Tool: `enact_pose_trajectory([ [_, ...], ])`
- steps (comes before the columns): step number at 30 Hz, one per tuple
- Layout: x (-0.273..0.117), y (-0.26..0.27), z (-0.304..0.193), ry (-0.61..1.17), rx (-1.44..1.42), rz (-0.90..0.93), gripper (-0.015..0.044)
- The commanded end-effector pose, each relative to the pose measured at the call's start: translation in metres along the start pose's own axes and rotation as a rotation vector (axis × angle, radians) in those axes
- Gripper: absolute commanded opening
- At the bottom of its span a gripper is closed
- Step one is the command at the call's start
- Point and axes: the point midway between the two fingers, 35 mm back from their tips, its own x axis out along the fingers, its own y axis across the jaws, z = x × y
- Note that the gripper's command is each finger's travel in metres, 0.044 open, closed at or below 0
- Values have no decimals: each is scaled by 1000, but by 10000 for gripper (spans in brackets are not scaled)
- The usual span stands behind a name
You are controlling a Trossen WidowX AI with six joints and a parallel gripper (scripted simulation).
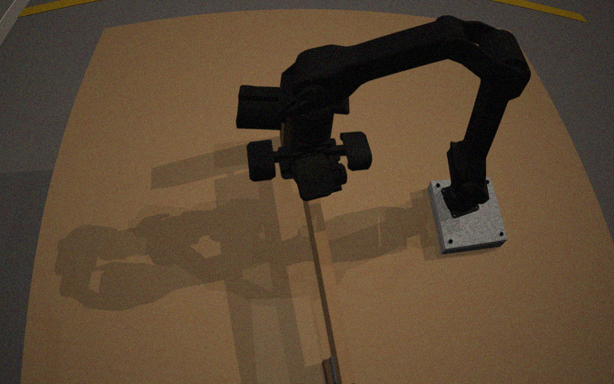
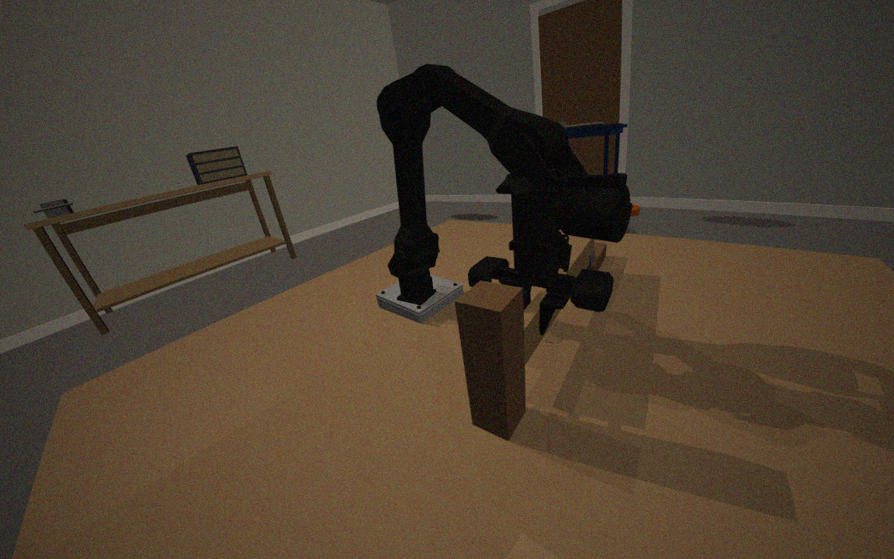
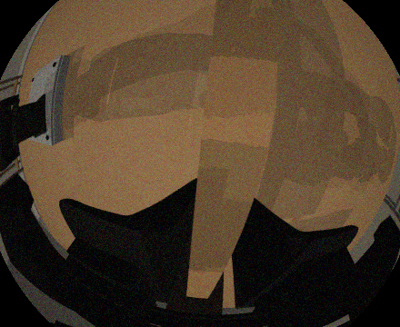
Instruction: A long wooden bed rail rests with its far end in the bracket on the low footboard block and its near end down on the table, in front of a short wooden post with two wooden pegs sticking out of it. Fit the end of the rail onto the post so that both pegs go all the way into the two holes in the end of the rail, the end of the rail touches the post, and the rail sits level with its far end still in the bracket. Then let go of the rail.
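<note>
The long wooden rail (image 1: 319, 277) (image 3: 218, 227) runs from under my gripper to the bracket (image 1: 328, 370) at the bottom edge of the top view. In the exterior view a short part of the rail (image 2: 533, 344) shows behind the post. The upright wooden post (image 2: 495, 361) stands at the front in the exterior view. My gripper (image 1: 309, 164) (image 2: 537, 309) (image 3: 215, 187) is shut on the rail close behind the post. The pegs, the holes and the rail's near end are hidden, so I cannot tell if the rail touches the post or sits exactly level.
The arm's grey base plate (image 1: 471, 224) (image 2: 436, 295) (image 3: 56, 100) is off to one side of the rail. The arm arches over the table (image 1: 538, 310) (image 2: 262, 452). A wooden shelf table (image 2: 186, 198) stands by the wall. Arm shadows cross the table.
</note>
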Motion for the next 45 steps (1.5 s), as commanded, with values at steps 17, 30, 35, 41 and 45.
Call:
enact_pose_trajectory([
  [17, 0, -1, 2, 0, 1, -10, 0],
  [30, 0, 0, 0, 0, 1, -10, 0],
  [35, 0, 0, -1, 0, 1, -10, 0],
  [41, -1, 0, -3, 0, 1, -10, 0],
  [45, -1, -1, -4, 0, 1, -10, 0],
])
